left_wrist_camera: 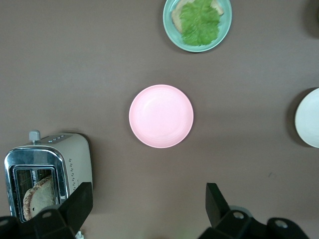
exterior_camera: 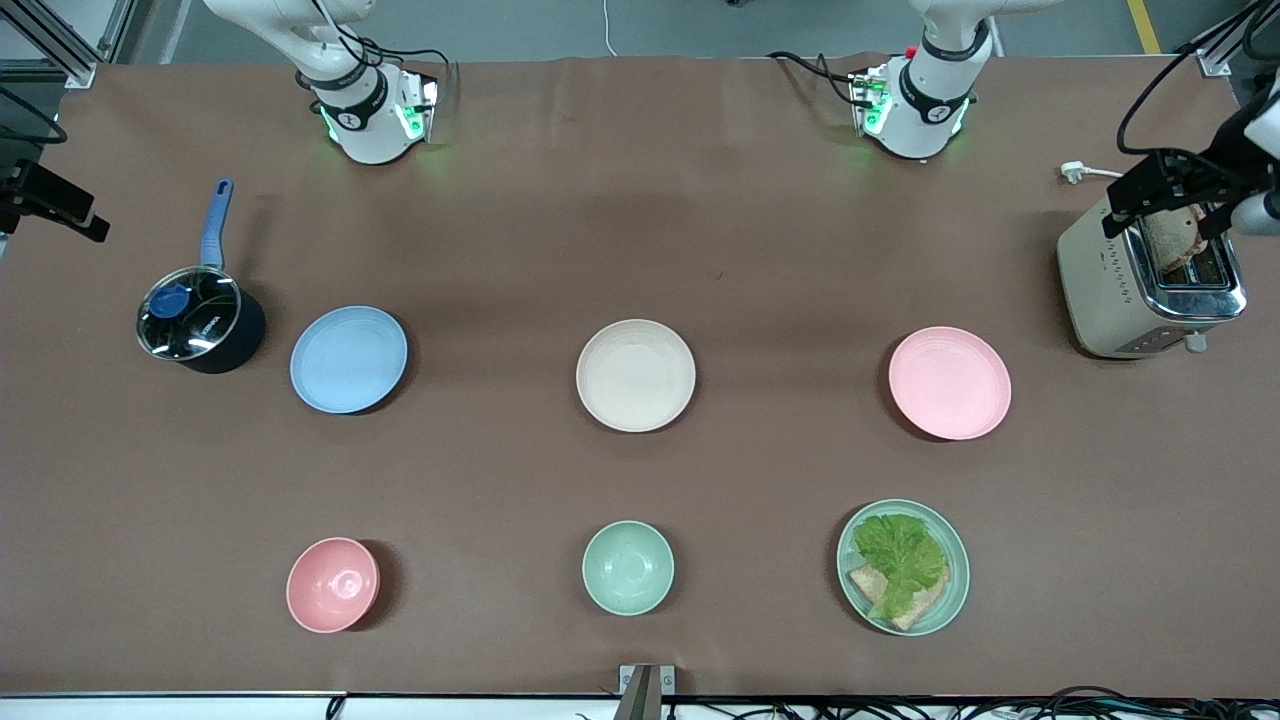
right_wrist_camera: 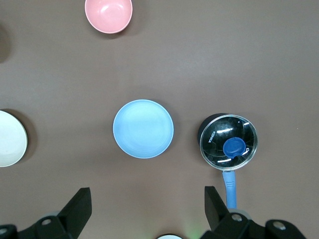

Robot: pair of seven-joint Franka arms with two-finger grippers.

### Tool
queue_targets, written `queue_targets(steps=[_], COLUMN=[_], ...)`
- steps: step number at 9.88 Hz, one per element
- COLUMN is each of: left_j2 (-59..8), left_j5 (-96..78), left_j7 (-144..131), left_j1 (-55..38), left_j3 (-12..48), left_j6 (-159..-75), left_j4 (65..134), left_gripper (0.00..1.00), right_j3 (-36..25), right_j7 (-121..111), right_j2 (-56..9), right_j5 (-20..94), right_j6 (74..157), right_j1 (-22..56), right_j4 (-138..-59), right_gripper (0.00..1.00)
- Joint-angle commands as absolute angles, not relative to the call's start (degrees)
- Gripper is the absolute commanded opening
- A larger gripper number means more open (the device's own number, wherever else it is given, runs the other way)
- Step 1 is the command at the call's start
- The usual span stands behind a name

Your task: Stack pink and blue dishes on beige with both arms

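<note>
My left gripper (left_wrist_camera: 147, 209) wide open, empty, high over pink plate (left_wrist_camera: 161, 116) — right gripper (right_wrist_camera: 144, 209) likewise over blue plate (right_wrist_camera: 143, 129). Beige plate (exterior_camera: 636, 375) between them — one plate per arm.

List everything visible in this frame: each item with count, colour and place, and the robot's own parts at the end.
blue plate: 1, pastel blue, toward the right arm's end, beside the saucepan.
beige plate: 1, cream, mid-table between the blue and pink plates.
pink plate: 1, pastel pink, toward the left arm's end, near the toaster.
saucepan: 1, dark with glass lid and blue handle, at the right arm's end.
pink bowl: 1, pink, nearer the camera than the blue plate.
green bowl: 1, mint, nearer the camera than the beige plate.
green plate: 1, mint, holding lettuce and bread, nearer the camera than the pink plate.
toaster: 1, beige and chrome, bread in slot, at the left arm's end.
left gripper: fingers open, above the pink plate.
right gripper: fingers open, above the blue plate.
</note>
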State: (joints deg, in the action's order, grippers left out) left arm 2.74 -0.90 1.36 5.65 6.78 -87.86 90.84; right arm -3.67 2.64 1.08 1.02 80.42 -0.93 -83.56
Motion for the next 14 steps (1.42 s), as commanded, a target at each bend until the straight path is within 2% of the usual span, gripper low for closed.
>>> queue_targets(steps=[1, 4, 7, 8, 11, 13, 14], left_j2=[-3.76, -10.51, -22.55, -25.72, -32.50, -36.19, -36.99], left_j5=[-2.54, -5.19, -10.44, -10.89, -11.25, -11.34, -12.38], left_j7=[7.44, 19.98, 36.54, 40.04, 42.45, 42.45, 42.45], left_j1=[10.35, 15.36, 18.97, 19.42, 19.42, 19.34, 19.34], left_j3=[6.94, 6.94, 7.03, 7.29, 7.47, 7.65, 7.91], left_j6=[-91.47, -103.40, -111.51, -113.80, -117.07, -119.61, -120.49], left_j4=[92.27, 100.00, 100.72, 100.64, 100.63, 100.63, 100.63], left_gripper=[1.00, 1.00, 1.00, 0.97, 0.62, 0.50, 0.44], right_j3=[-3.34, -3.34, -3.34, -3.34, -3.43, -3.51, -3.69], right_j7=[2.64, 2.55, 1.59, 0.19, -7.98, -13.33, -17.71], right_j2=[1.76, 0.10, -4.47, -6.22, -9.22, -15.17, -17.64], right_j5=[1.14, 0.61, 0.70, 0.70, 0.96, 2.10, 5.15], right_j6=[80.33, 80.51, 82.78, 88.01, 107.43, 116.59, 117.94], right_j1=[-1.76, -1.67, -1.76, -1.84, -2.46, -3.07, -3.51], right_j4=[-84.20, -84.63, -90.07, -94.70, -109.38, -112.84, -112.94], right_gripper=[1.00, 1.00, 1.00, 1.00, 1.00, 1.00, 1.00])
